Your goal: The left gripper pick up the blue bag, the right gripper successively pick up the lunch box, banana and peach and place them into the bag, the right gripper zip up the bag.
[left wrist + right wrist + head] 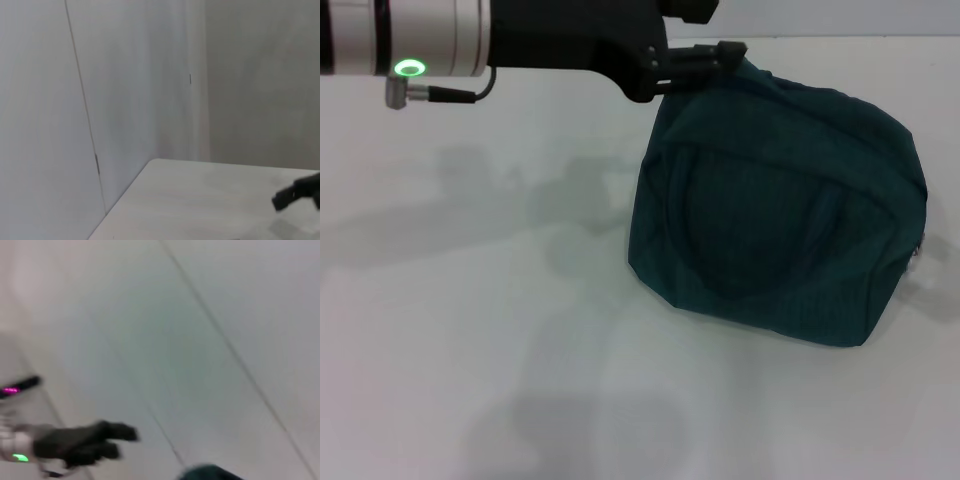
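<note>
Head view, nearest first: bare white table (470,330), only soft shadows on it. Further back, right of centre, the blue bag (780,230) sits on the table, dark teal fabric, slumped, a curved seam showing on the face toward the camera. No lunch box, banana or peach visible anywhere in this view. At the far edge the left arm (440,35) reaches across from the left, silver sleeve with a lit green ring, black wrist. The left gripper (705,60) is part open on the bag's top far corner.

Left wrist view shows none of that contact: just the pale table (210,195) corner, wall panels (125,85) behind, and a black fingertip (295,192) poking in at the edge. Bag not visible here.

Right wrist view is blurred. It catches the left arm (30,442) from afar, green light on it, dark gripper (107,440) end sticking out, and a sliver of teal bag (210,473) at the frame edge, wall behind. The right gripper itself shows only as that fingertip in the left wrist view.
</note>
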Motion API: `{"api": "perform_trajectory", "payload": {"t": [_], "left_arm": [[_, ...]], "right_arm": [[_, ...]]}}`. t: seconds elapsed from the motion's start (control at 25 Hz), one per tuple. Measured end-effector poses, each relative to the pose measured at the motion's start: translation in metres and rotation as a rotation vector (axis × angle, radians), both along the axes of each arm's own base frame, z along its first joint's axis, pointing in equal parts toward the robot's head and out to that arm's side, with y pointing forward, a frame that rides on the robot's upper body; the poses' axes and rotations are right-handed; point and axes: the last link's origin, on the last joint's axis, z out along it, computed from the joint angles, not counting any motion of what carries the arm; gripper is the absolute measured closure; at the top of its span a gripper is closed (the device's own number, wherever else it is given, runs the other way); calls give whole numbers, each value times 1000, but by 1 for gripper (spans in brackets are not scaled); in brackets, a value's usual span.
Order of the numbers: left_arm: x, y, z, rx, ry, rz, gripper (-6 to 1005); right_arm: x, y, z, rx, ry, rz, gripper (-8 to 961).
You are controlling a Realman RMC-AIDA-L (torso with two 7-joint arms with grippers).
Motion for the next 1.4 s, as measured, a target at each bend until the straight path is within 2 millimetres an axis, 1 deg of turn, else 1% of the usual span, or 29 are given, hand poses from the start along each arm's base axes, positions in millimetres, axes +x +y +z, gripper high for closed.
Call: {"api": "perform_trajectory", "payload": {"t": [0.16, 0.28, 0.48, 0.56, 0.68, 0.8, 0.88, 0.92, 1.12, 1.2, 1.32, 1.4], "left_arm": [[-7, 0, 0, 1, -5, 22, 441], [-17, 3, -2, -16, -15, 52, 435], [-40, 4, -3, -70, -57, 84, 425], [-50, 4, 0, -71, -104, 88, 422], [-69, 3, 3, -44, -223, 77, 416], [-88, -1, 3, -17, -325, 63, 302], [-97, -5, 0, -20, -351, 57, 227], [-99, -8, -1, -27, -356, 47, 189], [-103, -22, -11, -60, -381, -38, 106], [-106, -25, -15, -62, -398, -53, 106], [-110, -27, -18, -66, -410, -52, 106], [-111, -28, -20, -76, -408, -54, 106]], "right_arm": [[-21, -3, 8, 64, -3, 190, 217], [-37, 2, 10, 92, -15, 307, 215], [-56, 19, 13, 61, -31, 388, 212], [-62, 27, 14, 48, -36, 398, 210], [-69, 36, 14, 33, -61, 421, 208], [-75, 44, 13, 28, -101, 435, 207], [-78, 49, 14, 37, -126, 440, 206], [-80, 51, 14, 42, -134, 444, 206], [-87, 53, 11, 63, -153, 481, 204], [-90, 53, 5, 70, -165, 506, 203], [-95, 54, -5, 67, -190, 539, 155], [-98, 55, -10, 56, -212, 557, 150]]}}
